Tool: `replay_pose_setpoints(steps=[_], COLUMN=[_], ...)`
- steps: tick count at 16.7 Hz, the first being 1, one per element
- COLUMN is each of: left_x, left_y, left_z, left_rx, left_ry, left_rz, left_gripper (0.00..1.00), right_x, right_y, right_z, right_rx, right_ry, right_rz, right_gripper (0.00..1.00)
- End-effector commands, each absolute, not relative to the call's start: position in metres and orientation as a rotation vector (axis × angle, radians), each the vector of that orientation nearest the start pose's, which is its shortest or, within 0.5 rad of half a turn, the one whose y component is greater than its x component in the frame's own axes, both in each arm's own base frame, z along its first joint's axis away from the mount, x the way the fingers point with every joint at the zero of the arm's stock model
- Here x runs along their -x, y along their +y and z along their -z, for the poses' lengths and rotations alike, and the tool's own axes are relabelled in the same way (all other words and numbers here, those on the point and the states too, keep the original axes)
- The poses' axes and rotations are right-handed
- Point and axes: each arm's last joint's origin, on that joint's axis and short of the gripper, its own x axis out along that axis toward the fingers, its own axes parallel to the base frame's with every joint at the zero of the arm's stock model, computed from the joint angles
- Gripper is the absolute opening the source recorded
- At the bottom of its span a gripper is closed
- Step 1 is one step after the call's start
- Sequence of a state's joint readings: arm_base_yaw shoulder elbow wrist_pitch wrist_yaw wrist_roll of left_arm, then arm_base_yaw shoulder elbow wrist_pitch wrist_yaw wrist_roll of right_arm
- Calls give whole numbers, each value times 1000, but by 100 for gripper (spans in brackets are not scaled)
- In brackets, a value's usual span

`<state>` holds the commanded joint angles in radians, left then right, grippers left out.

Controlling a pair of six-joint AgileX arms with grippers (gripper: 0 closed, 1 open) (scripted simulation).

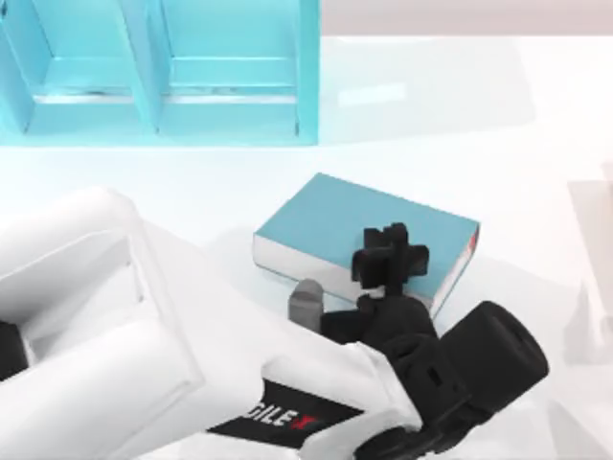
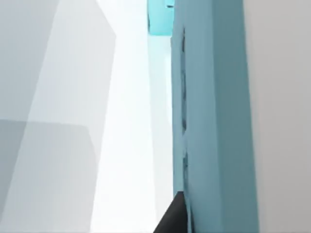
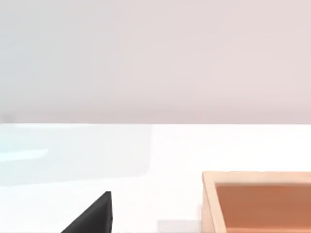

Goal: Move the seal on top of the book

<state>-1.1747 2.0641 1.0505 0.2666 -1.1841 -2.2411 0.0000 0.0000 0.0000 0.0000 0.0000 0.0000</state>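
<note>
The teal-blue book (image 1: 335, 225) is held up above the table's middle, white page edges facing the front. My left arm reaches in from the lower left, and its black gripper (image 1: 388, 254) holds the book's front right part. The seal is hidden. Close up in the left wrist view, the book's teal surface (image 2: 214, 121) runs alongside a black corner of the gripper. My right arm stays parked off the right side.
A light blue shelf unit (image 1: 163, 72) stands at the back left. A small grey stub (image 1: 306, 302) sits by the book's front edge, against my left arm. An open wooden box (image 3: 257, 194) lies on the white table in the right wrist view.
</note>
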Motion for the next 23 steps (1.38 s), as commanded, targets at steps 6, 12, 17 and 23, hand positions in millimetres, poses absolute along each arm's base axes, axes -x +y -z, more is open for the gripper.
replay_pose_setpoints(steps=[6,12,17,23], left_x=[-179,-179,-178,-160], left_y=[-347,-347,-346,-355], left_z=[-101,-101,-100,-94], left_rx=[1538,1538,1534,1549], left_ry=[113,113,115,126], left_rz=[-300,-300,-301,-316], left_gripper=[83,100,100,100], right_x=[-106,-106,-106,-106], right_y=[-1,-1,-1,-1], right_z=[-160,-160,-160,-160], right_rx=[0,0,0,0], right_ry=[0,0,0,0], right_rz=[0,0,0,0], right_gripper=[100,100,100,100])
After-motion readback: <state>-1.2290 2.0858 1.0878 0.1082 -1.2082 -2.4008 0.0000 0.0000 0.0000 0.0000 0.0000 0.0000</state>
